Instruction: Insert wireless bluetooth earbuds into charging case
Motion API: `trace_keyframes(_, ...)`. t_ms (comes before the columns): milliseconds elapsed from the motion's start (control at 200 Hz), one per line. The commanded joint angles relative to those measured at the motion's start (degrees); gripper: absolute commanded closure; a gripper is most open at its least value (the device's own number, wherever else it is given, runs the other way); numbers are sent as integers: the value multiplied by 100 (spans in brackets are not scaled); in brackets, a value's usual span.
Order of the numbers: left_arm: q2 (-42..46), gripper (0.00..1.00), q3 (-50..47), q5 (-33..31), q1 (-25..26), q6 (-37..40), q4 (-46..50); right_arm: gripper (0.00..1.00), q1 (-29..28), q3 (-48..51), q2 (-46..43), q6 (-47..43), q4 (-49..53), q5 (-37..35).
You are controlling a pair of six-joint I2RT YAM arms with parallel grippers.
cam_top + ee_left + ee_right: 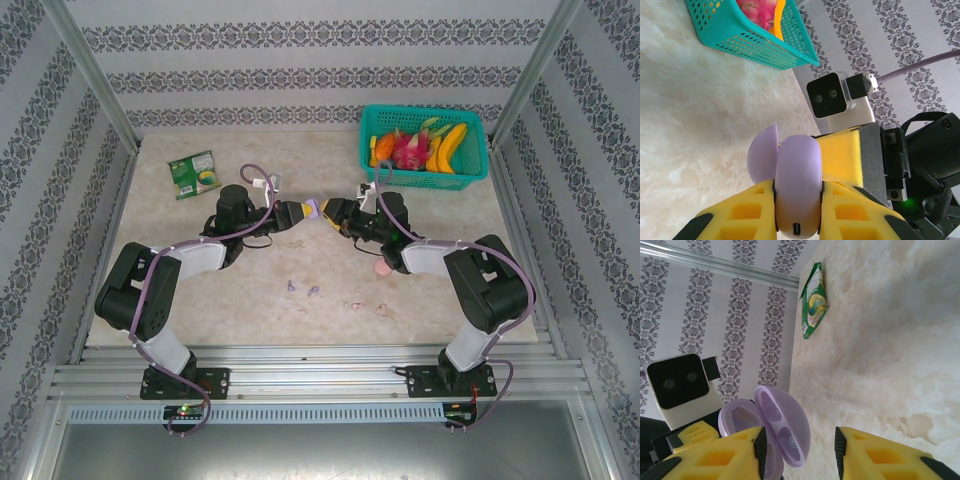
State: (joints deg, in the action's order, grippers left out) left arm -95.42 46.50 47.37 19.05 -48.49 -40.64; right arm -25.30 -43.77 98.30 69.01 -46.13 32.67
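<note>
The left gripper [799, 192] was clamped shut on the lilac charging case [796, 165], holding it off the table [200, 300] at mid-workspace with its lid [761, 155] swung open, apparently to present the sockets to the partner arm. The right gripper [800, 442], jaws partly apart and gripping nothing, stood right against the case, one finger beside the open lid, whose recesses looked empty. The wireless bluetooth earbuds [313, 292], tiny lilac and pink bits, lay loose on the table nearer the arm bases, well apart from the case. By the look of it, none had been inserted.
</note>
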Motion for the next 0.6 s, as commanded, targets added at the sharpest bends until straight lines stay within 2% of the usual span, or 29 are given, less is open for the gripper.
trace_keyframes(0,23,100,36,126,-20,70,-67,57,-46,-175,132,-84,-168,117)
trace_keyframes(415,67,100,87,134,-23,102,-4,63,-90,-131,317,-62,-247,151)
trace_keyframes(595,89,100,94,158,-17,76,-23,69,-98,-262,413,-43,-223,205)
